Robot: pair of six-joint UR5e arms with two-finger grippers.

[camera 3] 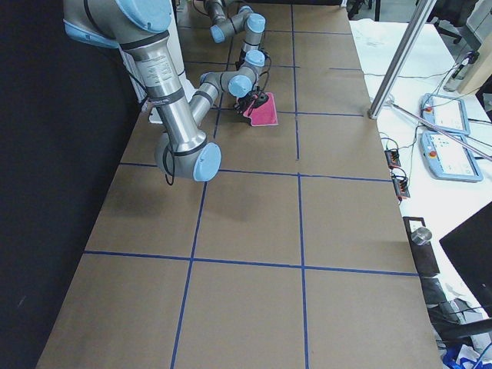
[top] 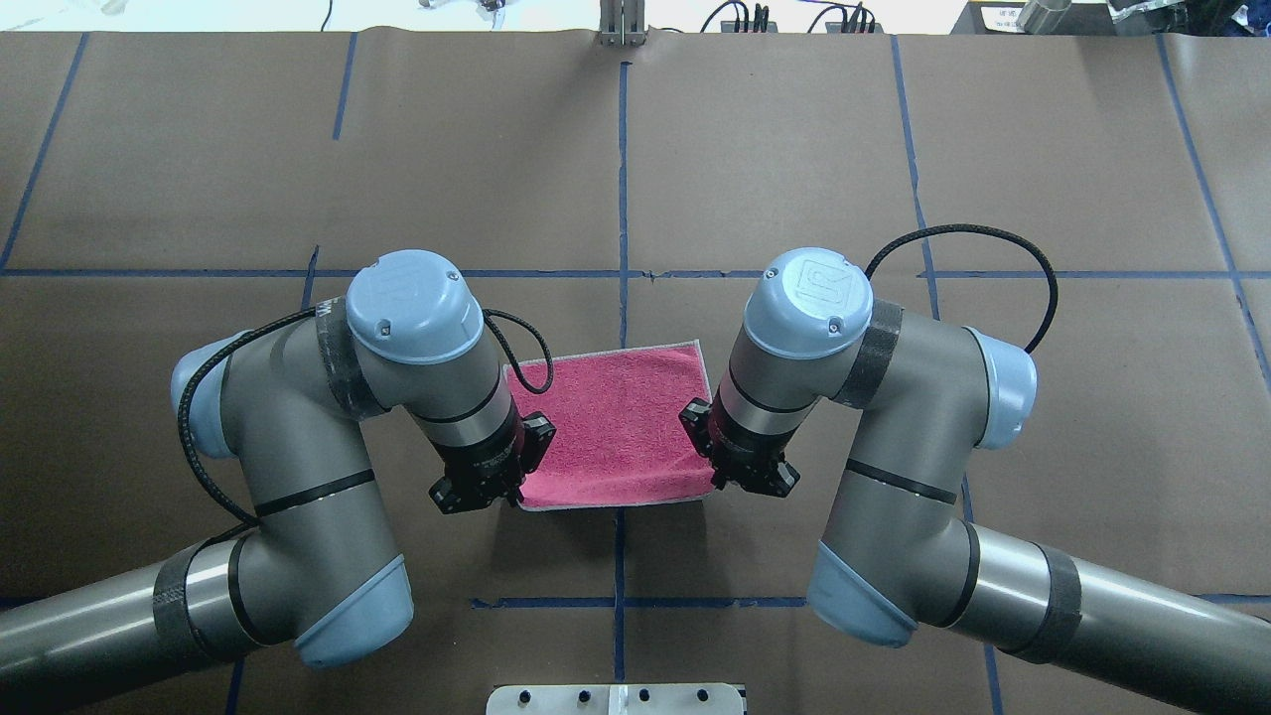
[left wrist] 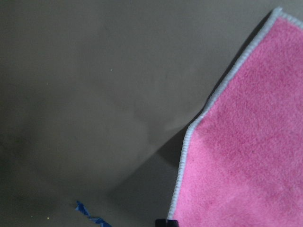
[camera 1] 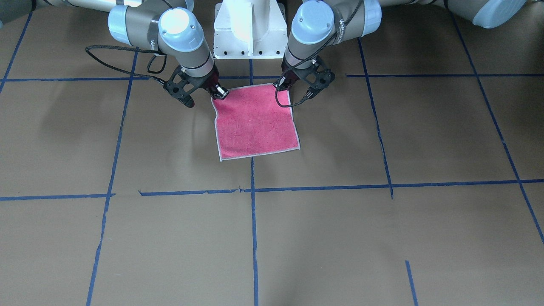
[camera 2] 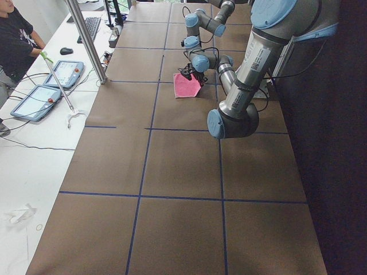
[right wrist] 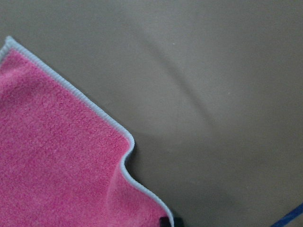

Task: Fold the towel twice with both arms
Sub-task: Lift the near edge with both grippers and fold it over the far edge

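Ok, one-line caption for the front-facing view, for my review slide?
Left gripper and right gripper each pinch a robot-side corner of the unfolded towel, pink face up on the table.

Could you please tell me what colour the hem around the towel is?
Whitish-grey hem around the pink-red towel; clearest in the left wrist-mounted view.

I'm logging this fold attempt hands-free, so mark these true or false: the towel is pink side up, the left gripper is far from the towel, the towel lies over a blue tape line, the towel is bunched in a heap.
The towel is pink side up: true.
The left gripper is far from the towel: false. It is at one robot-side corner, and the right gripper is at the other.
The towel lies over a blue tape line: true.
The towel is bunched in a heap: false. It lies spread out, raised only at the hem by the grippers.
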